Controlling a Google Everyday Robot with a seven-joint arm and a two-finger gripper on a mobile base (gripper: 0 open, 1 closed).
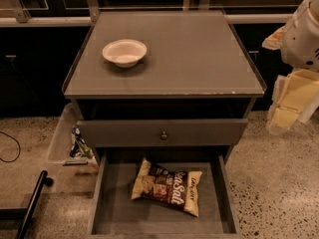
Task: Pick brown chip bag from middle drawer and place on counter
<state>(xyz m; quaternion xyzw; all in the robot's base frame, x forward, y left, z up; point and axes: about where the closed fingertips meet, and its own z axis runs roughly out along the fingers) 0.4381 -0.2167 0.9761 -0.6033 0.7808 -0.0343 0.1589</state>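
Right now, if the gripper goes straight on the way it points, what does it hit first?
Probably the floor. The gripper hangs right of the counter, pointing down and slightly left, outside the open drawer. The chip bag is not in that line, though depth is unclear.

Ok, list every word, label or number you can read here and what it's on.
"Sea Salt": white lettering on the brown chip bag lying in the middle drawer.
Smaller print along the bag's right end: too blurred to read.
Colourful wrapper left of the drawer: nothing legible.
Gripper, right of the counter: no markings readable.
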